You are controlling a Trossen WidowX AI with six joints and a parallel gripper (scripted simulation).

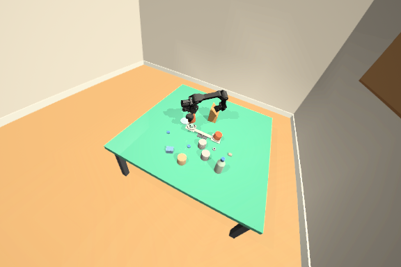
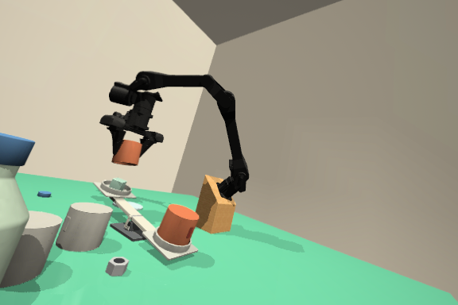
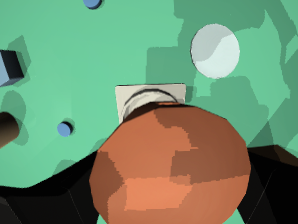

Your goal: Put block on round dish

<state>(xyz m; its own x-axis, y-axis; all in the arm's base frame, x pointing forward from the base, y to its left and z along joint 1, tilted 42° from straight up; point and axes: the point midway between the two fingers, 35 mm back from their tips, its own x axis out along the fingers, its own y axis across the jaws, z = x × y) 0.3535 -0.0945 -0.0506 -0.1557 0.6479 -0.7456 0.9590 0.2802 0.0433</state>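
My gripper [image 2: 129, 152] [image 3: 162, 149] is shut on an orange-red cup [image 2: 128, 156] [image 3: 170, 160] [image 1: 193, 118] and holds it in the air, above the balance's far end. The pale green block [image 2: 118, 183] [image 1: 191, 126] sits uncovered in the ring on that end; the held cup hides it in the wrist view. The other orange-red cup [image 2: 179, 224] [image 1: 218, 135] stands in the ring at the opposite end. The balance beam [image 2: 143, 224] [image 1: 200, 131] slopes down towards that cup. The round pale dish [image 3: 215, 50] [image 1: 184, 120] lies beside the block's end with nothing on it.
A wooden wedge-shaped block [image 2: 216, 216] [image 1: 213, 114] stands by the arm's base. Two grey cups [image 1: 202, 144] [image 1: 205, 155], a blue-capped bottle [image 1: 219, 166], a nut [image 2: 117, 267], a tan cylinder [image 1: 182, 159] and a blue block [image 1: 169, 149] stand on the balance's other side.
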